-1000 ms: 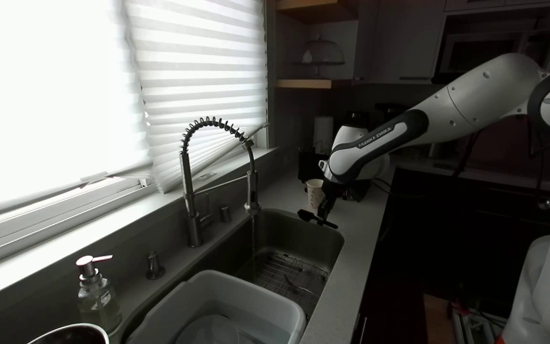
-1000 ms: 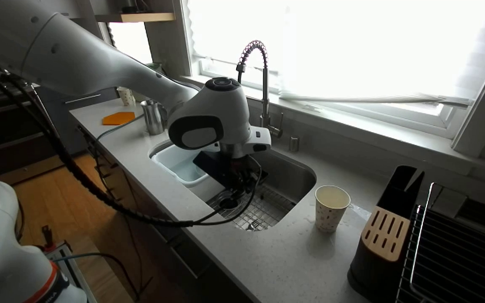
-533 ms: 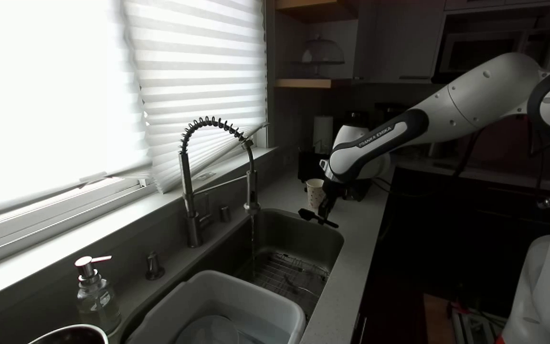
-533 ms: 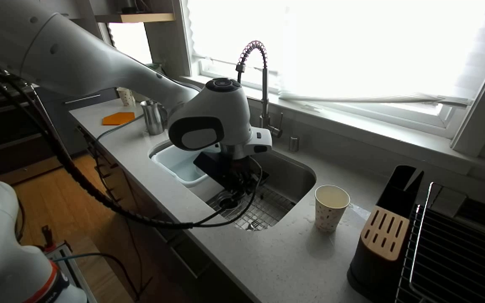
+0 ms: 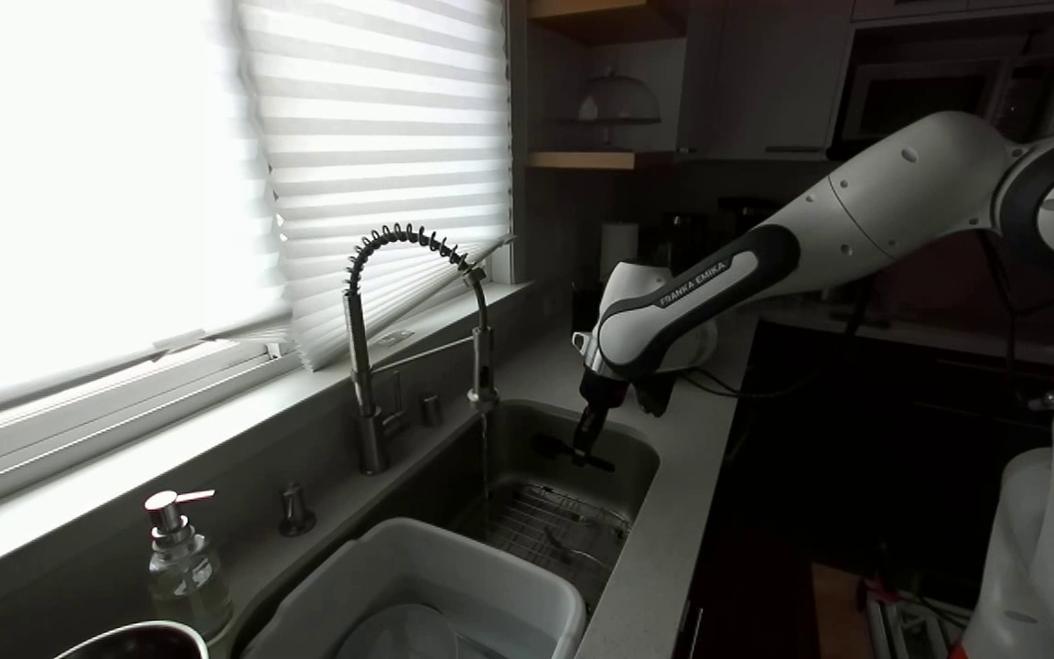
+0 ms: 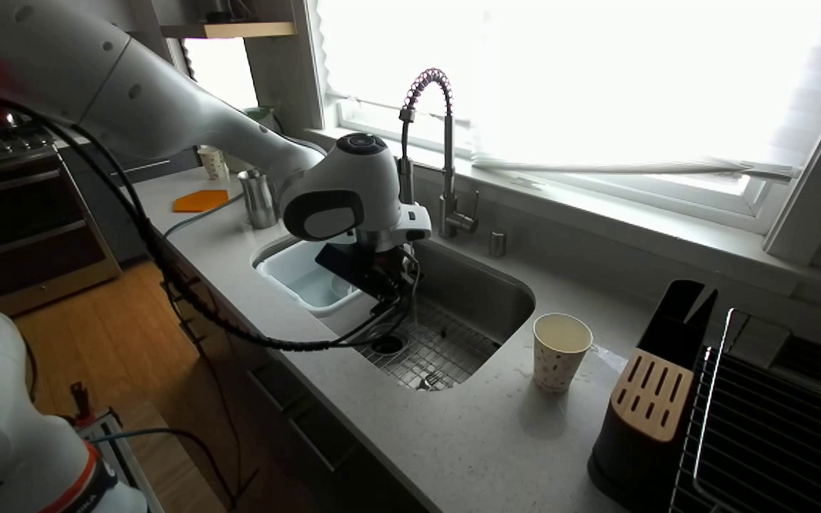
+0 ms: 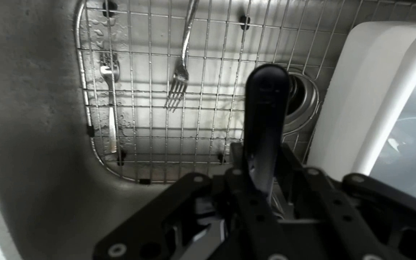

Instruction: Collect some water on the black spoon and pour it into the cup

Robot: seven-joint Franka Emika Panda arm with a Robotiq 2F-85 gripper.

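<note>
The black spoon (image 5: 549, 446) is held crosswise in my gripper (image 5: 585, 448) over the sink (image 5: 536, 423), its bowl end toward the faucet (image 5: 483, 366). In the wrist view my gripper (image 7: 260, 153) is shut around the black spoon's handle (image 7: 267, 104), which sticks out past the fingertips. A thin water stream (image 5: 485, 476) runs from the faucet, left of the spoon and apart from it. The cup (image 6: 555, 363), white with small specks, stands upright on the counter beyond the sink in an exterior view; the arm hides it in the other view. The spoon's bowl is hidden in the wrist view.
A white tub (image 5: 490, 546) holding water fills part of the sink. Forks (image 7: 179, 81) lie on the sink's wire grid (image 7: 150, 95). A knife block (image 6: 653, 395) and wire rack (image 6: 760, 427) stand past the cup. A soap bottle (image 5: 188, 577) and metal pitcher (image 6: 261, 201) are nearby.
The arm has carried the spoon down and toward the faucet, from near the counter edge to lower over the sink. The arm now covers the cup in an exterior view.
</note>
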